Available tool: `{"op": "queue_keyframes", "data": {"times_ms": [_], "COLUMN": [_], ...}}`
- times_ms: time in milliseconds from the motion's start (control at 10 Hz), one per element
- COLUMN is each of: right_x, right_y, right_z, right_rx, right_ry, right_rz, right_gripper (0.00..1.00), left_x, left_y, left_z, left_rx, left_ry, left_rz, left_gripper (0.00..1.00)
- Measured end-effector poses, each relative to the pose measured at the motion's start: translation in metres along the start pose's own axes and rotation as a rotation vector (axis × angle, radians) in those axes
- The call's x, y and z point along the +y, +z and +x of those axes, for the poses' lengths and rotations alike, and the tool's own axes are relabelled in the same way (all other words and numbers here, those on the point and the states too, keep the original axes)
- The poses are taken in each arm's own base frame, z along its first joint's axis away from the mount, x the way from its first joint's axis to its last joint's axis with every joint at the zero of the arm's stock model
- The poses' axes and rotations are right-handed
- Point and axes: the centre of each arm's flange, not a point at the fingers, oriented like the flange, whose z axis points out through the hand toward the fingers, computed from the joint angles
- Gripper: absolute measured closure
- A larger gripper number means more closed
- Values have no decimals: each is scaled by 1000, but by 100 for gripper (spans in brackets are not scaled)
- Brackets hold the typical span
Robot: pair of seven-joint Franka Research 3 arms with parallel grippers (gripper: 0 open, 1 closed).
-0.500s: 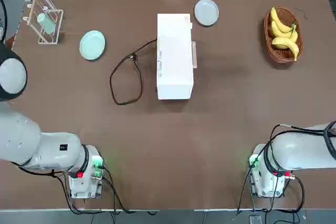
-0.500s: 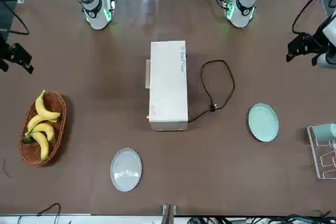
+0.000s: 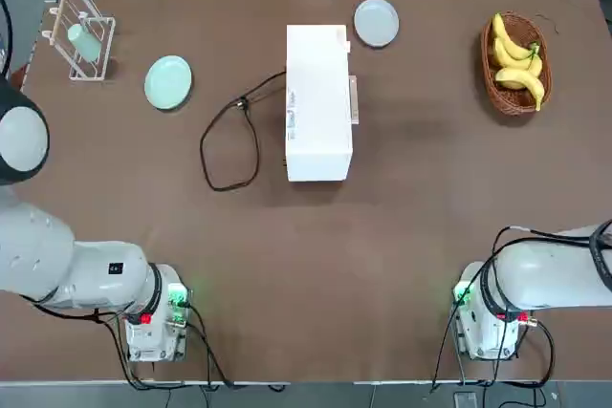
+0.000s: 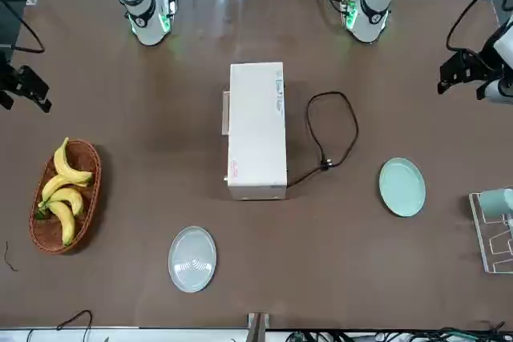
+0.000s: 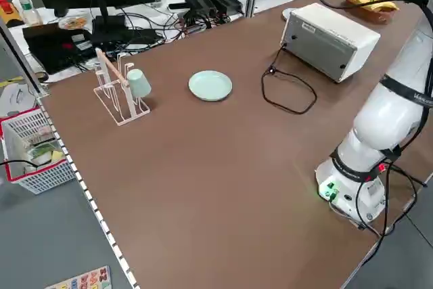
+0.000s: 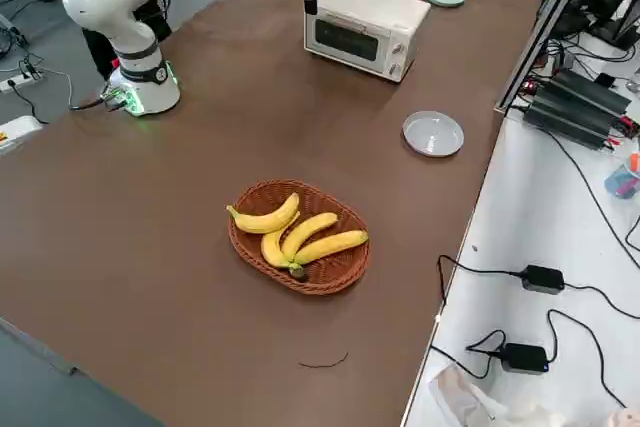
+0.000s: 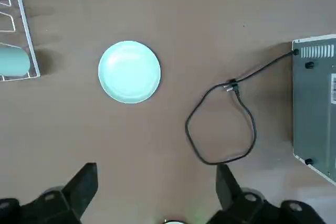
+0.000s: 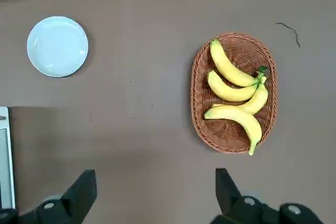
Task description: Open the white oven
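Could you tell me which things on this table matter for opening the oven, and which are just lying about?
For the job:
white oven, door shut
its black cord
left gripper, open, raised off the table
right gripper, open, raised off the table

Lying about:
green plate
grey plate
banana basket
cup rack

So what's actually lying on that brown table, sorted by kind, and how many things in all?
White oven: 1
Plates: 2, one green, one grey
Basket: 1
Bananas: 4
Rack holding a cup: 1 each
Total: 10
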Motion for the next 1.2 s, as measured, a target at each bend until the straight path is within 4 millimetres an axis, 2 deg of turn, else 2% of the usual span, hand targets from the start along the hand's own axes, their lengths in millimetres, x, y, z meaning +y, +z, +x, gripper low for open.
{"op": "queue_keyframes", "data": {"times_ms": [300,400,500,600,700,800,900,1000,1100,1200], "right_x": [0,0,-1,-4,-8,-11,-16,-26,-41,-58], "right_y": [0,0,1,4,10,21,37,59,89,120], "right_z": [0,0,0,0,1,3,7,12,19,26], "right_rx": [-1,-3,-5,-10,-23,-46,-76,-117,-166,-213], "right_ry": [0,0,-1,-2,-2,0,1,-13,-41,-57], "right_rz": [0,0,1,17,42,64,91,147,217,304], "right_gripper": [0,1,2,15,31,49,63,81,94,99], "left_x": [17,30,45,62,80,101,123,145,167,188], "left_y": [2,8,15,23,31,41,52,66,80,95], "left_z": [3,6,10,13,16,19,23,25,24,22], "left_rx": [8,4,0,-7,-20,-32,-33,-30,-32,-31], "left_ry": [-29,-47,-61,-71,-73,-73,-72,-79,-90,-91], "left_rz": [-57,-66,-71,-74,-78,-83,-90,-98,-103,-108], "left_gripper": [0,1,7,12,22,26,41,59,73,79]}}
